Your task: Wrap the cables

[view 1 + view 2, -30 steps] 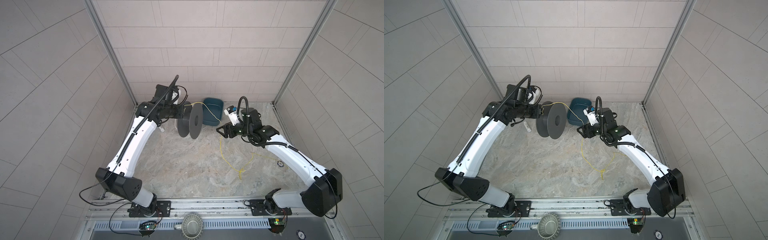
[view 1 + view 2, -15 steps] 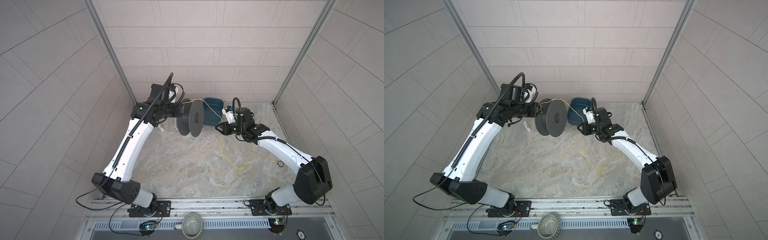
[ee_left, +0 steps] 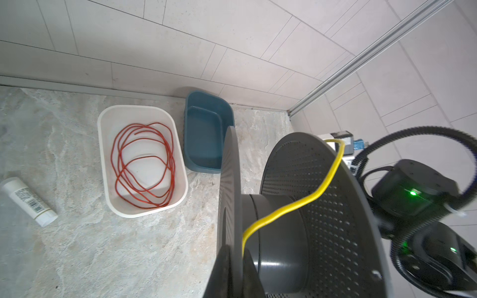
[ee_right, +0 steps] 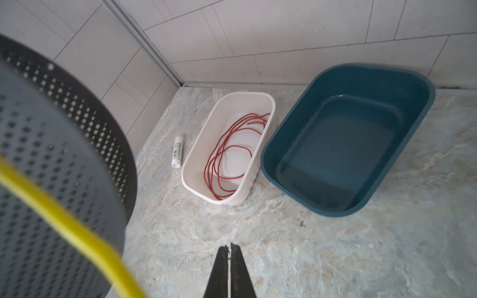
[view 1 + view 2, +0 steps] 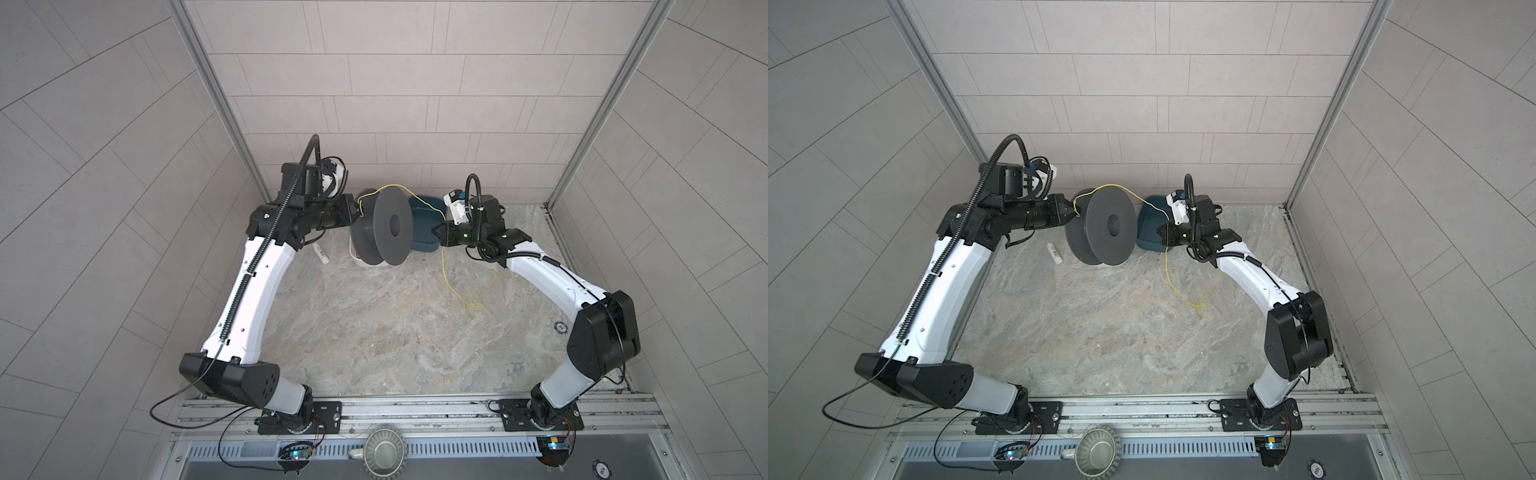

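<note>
A white tube lies on the marble-patterned desk, its label showing a barcode and fine print too small to read. Near it, a rounded white plastic tub holds loose coils of thin red wire; just beside that, a dark blue tub of the same rounded shape stands empty. The left claw is clamped on the rim of a dark grey spool, held on edge above the desk, with a smooth hub and a flange perforated with rows of small holes. The thin yellow cable runs from that claw across the hub, arches over the spool and reaches the right claw, whose 2 fingers are pressed together, then drops to a loose tangle on the desk. Whether the right claw pinches the cable cannot be told.
</note>
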Robot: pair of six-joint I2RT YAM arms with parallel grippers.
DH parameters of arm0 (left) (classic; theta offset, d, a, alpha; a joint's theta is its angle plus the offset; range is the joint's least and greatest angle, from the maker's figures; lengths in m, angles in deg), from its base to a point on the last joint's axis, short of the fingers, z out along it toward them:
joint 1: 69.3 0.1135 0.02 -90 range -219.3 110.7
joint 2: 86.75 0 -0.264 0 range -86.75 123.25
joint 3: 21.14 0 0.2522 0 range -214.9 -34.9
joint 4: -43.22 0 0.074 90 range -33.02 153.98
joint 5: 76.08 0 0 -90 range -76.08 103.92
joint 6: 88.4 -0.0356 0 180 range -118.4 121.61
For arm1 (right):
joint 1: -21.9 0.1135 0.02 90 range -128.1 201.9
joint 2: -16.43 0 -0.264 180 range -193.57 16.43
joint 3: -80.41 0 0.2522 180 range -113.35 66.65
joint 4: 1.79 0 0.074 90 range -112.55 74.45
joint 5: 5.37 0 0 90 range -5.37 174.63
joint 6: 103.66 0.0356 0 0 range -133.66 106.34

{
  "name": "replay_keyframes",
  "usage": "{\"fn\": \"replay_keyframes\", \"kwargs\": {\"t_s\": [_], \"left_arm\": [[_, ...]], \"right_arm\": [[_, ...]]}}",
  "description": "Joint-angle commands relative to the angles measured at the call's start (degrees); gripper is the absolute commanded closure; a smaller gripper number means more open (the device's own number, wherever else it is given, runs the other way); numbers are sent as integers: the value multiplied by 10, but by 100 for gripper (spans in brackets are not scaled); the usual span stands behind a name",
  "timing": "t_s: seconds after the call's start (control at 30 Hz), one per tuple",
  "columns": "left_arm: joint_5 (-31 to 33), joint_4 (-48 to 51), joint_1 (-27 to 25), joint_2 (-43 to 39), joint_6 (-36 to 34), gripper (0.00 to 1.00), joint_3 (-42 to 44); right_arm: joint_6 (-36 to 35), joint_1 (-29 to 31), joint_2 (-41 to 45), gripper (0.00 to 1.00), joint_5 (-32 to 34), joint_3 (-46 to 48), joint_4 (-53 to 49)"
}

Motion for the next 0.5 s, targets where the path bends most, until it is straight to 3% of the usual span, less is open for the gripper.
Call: {"fn": "replay_keyframes", "kwargs": {"t_s": [0.0,0.2,0.33,0.47], "left_arm": [[-65,-80,26,-43,44,100,-18],[-104,-184,55,-66,123,100,23],[-79,-238,60,-67,171,100,39],[-9,-234,59,-66,175,100,42]], "right_arm": [[23,-24,-35,100,-11,-28,-12],[21,-28,-73,100,-35,-27,-21],[18,-15,-41,100,-29,34,16],[20,-3,1,100,-13,71,26]]}}
